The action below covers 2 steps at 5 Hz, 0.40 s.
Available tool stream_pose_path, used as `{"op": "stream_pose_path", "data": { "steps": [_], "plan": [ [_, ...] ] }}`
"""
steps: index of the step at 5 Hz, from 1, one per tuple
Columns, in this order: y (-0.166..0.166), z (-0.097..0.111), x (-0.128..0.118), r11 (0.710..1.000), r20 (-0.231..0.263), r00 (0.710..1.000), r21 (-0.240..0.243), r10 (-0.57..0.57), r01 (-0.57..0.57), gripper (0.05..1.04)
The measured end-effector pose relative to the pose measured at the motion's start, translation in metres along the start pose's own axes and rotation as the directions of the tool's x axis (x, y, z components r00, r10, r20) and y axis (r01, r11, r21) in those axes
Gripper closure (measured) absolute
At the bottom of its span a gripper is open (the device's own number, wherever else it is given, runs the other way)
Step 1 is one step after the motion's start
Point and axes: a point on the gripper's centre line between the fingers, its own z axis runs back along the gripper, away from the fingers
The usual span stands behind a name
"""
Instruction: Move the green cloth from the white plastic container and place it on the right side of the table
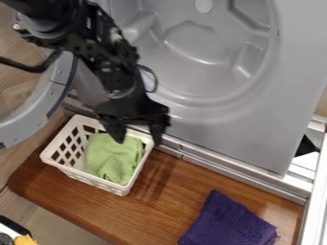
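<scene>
The gripper (138, 142) hangs wide over one end of the white basket (60, 165). The green cloth (115, 158) sits in the basket, near the left end of the brown table (147, 213). A purple cloth (228, 224) lies near the right end.

I see the soft green cloth (114, 160) bunched and creased inside the upright white basket (52, 160), its sides pierced with holes, at centre left of the frame on the brown wooden counter (159, 208).

A black two-finger gripper (138, 142), fingers parted, hung over a rectangular white plastic basket (53, 160) (a rumpled green cloth (114, 158) lay inside).
</scene>
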Motion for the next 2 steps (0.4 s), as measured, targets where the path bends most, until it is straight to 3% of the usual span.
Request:
{"op": "stream_pose_path", "data": {
  "steps": [2],
  "plan": [
    [0.037, -0.023, 0.009, 0.996, -0.044, 0.996, 0.047, 0.076, -0.074, 0.084]
  ]
}}
